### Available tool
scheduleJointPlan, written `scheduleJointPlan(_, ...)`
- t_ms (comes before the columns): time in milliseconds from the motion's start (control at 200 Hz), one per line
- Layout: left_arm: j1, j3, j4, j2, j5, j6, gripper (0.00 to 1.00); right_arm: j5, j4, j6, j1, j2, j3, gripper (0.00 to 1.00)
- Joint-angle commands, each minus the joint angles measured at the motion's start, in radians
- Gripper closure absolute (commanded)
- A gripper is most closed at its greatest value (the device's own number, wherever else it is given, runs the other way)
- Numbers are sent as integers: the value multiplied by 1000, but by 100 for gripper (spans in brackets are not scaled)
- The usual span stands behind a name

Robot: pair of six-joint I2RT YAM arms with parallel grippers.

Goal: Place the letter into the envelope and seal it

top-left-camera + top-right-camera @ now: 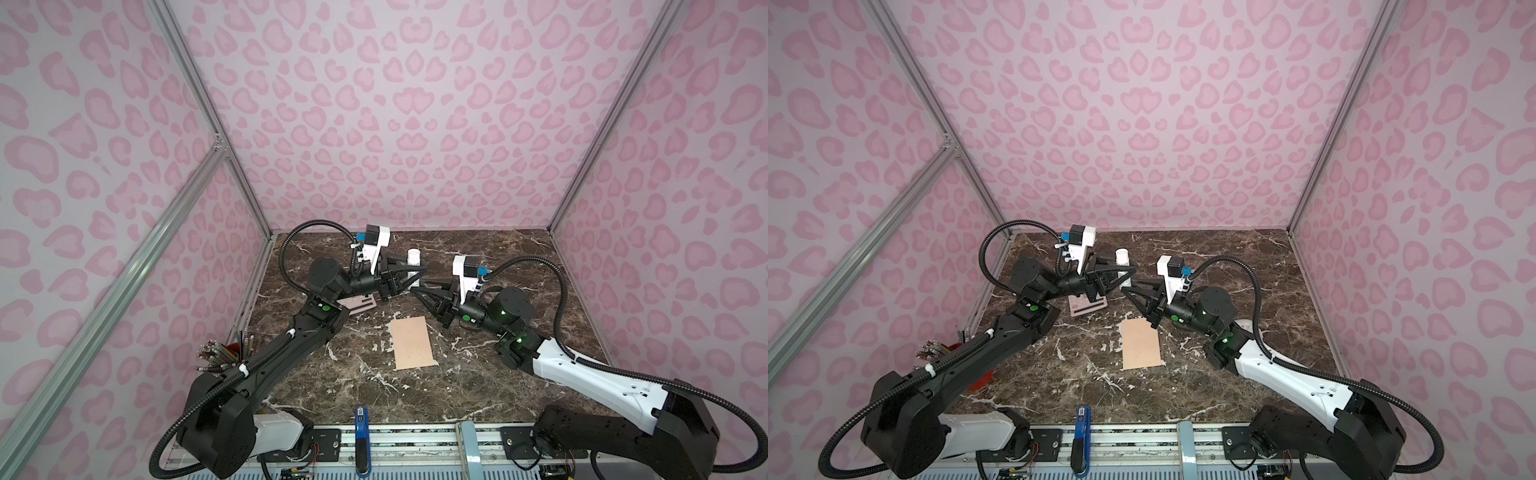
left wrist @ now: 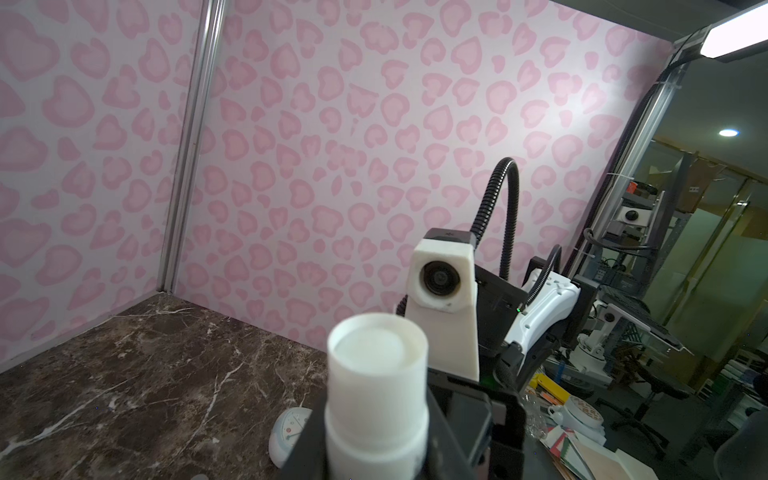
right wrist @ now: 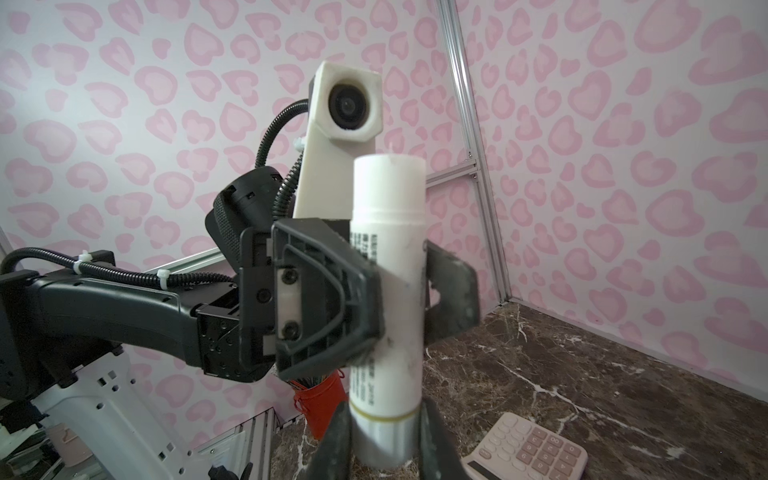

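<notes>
A pink calculator (image 1: 358,306) lies on the marble table (image 1: 374,395). Just behind it to the right, a white glue stick (image 1: 414,258) is held upright in the grippers. A red cup of pencils (image 1: 222,353) sits well to its front left, a blue stapler (image 1: 361,440) far in front, and a white dial clock (image 2: 286,432) off to its right.

envelope (image 1: 412,343): peach | table (image 1: 478,386): brown marble, white veins | walls (image 1: 415,124): pink hearts | calculator (image 3: 536,451): pink | glue stick (image 3: 388,291): white

Marble (image 1: 457,386) around envelope (image 1: 412,343) open, calculator (image 1: 1090,306) under left arm (image 1: 291,345)
</notes>
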Motion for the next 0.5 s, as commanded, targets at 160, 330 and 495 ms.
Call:
scheduleJointPlan(160,-9,-6,-138,-44,-138,120,96,213,-107,-171,99,-33,57,80)
scheduleJointPlan(330,-11,-11,-148,-54,-174,129,96,421,-172,-284,197,-38,98,81)
scheduleJointPlan(495,-14,-13,-146,-59,-193,131,96,564,-158,-350,278,-20,125,81)
